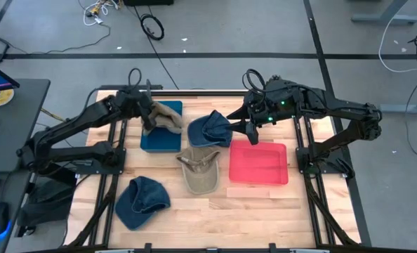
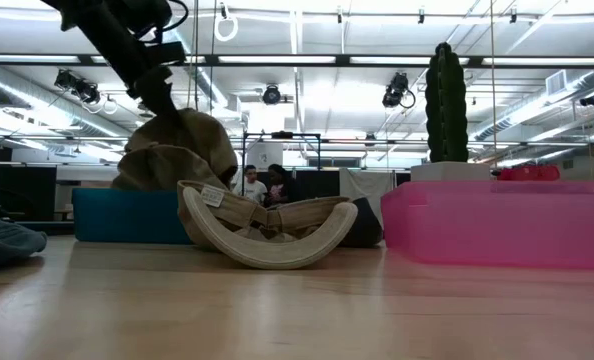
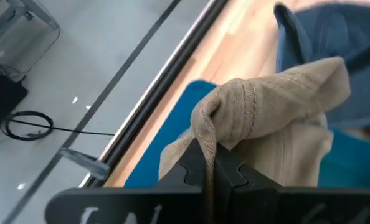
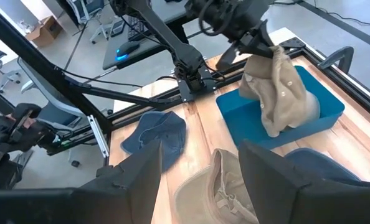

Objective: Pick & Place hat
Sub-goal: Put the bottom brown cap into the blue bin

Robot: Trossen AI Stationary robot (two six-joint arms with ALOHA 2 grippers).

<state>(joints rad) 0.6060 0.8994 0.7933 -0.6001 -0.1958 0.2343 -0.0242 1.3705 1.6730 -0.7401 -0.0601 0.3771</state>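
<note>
My left gripper [image 1: 147, 109] is shut on a tan cloth hat [image 1: 165, 116] above the blue tray [image 1: 159, 139]; the low view shows that tan cloth hat [image 2: 172, 150] hanging down behind the blue tray's wall [image 2: 127, 215]. My right gripper [image 1: 250, 131] is open, touches nothing, and hovers between a dark blue cap [image 1: 210, 130] and the pink tray [image 1: 259, 164]. A tan cap [image 1: 198, 170] lies upside down on the table, resting on its crown [image 2: 267, 235]. Another blue hat [image 1: 142, 200] lies near the table's near-left corner. My left gripper pinches a bunched fold of the tan cloth hat [image 3: 207, 140] between its two fingers [image 3: 235, 171]. The fingers come from above, slanting down from the table's left [image 4: 260, 43]. The hat hangs below them, its lower end [image 4: 278, 124] down inside the blue tray.
The pink tray [image 2: 497, 220] stands on the table's right half, the blue tray [image 4: 325, 106] at the far left. Bare wood shows along the near edge [image 1: 222, 211]. Metal frame rails [image 1: 303, 147] flank the table. People stand in the room beyond [image 2: 262, 185].
</note>
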